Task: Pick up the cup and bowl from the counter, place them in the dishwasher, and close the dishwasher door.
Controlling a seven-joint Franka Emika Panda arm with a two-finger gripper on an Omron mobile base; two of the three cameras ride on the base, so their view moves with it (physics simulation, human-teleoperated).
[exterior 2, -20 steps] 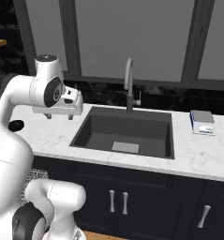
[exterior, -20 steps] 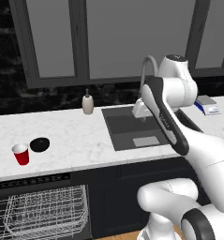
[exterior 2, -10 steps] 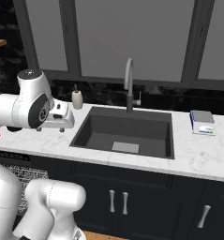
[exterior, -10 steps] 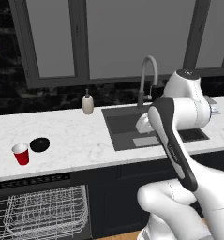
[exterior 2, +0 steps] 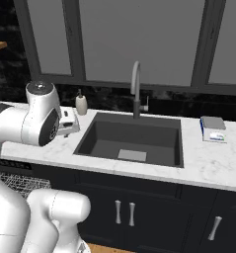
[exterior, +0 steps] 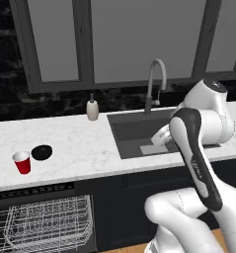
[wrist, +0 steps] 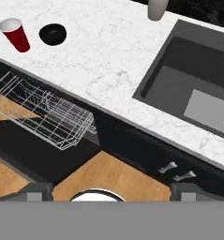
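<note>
1. One red cup [exterior: 22,162], one black bowl [exterior: 41,152]: side by side on white counter [exterior: 80,148].
2. One dishwasher [exterior: 40,225], rack [wrist: 43,112] out.
3. One sink [exterior 2: 132,139], dark kitchen.
4. Gripper [wrist: 111,190]: released.

I count one small red tapered plastic cup [exterior: 22,162] with a white inside on my white marble-look worktop [exterior: 75,148], and one shallow round black bowl [exterior: 41,152] just beside it. One tall beige soap dispenser bottle [exterior: 92,108] stands by the back wall. There is one dark rectangular sink [exterior 2: 132,140] with one curved grey faucet [exterior 2: 136,89]. One small flat grey-and-white box [exterior 2: 213,129] lies right of the sink. Below the worktop I see one black dishwasher [exterior: 38,220] holding one white wire rack [wrist: 41,112], and three short silver cabinet handles [exterior 2: 124,213].
</note>
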